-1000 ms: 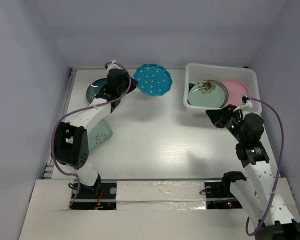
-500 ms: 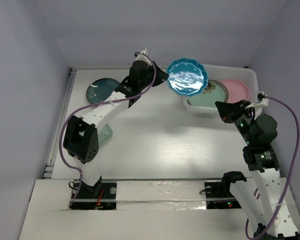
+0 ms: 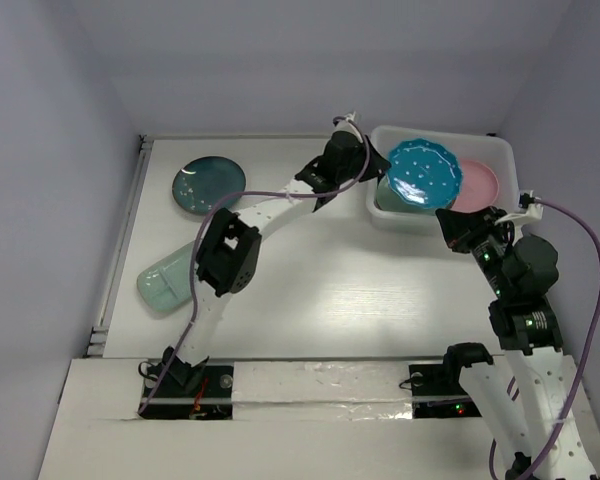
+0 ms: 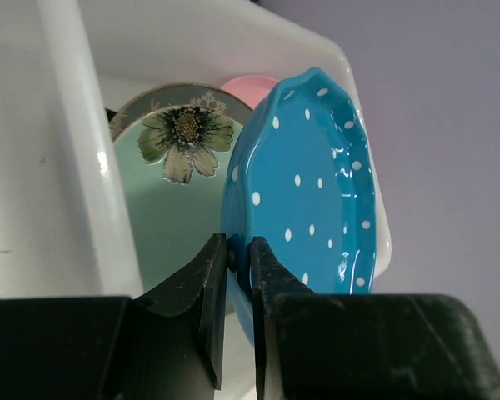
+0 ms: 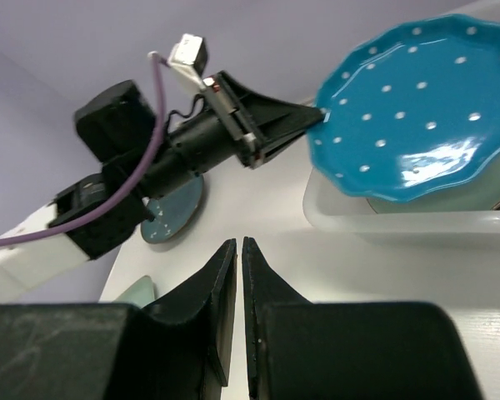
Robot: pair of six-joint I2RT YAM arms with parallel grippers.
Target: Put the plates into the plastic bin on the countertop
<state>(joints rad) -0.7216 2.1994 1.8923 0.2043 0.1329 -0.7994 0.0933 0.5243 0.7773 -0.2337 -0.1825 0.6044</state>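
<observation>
Top external: left fingers [image 4: 202,296] — gripping dotted plate [image 3: 425,172] — swung over bin [image 3: 460,140]; right fingers [image 5: 268,321] closed.

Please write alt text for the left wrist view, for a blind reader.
The left gripper grips the rim of the blue white-dotted plate, tilted above the plastic bin. Inside lie the mint green flower plate and a pink plate.
</observation>
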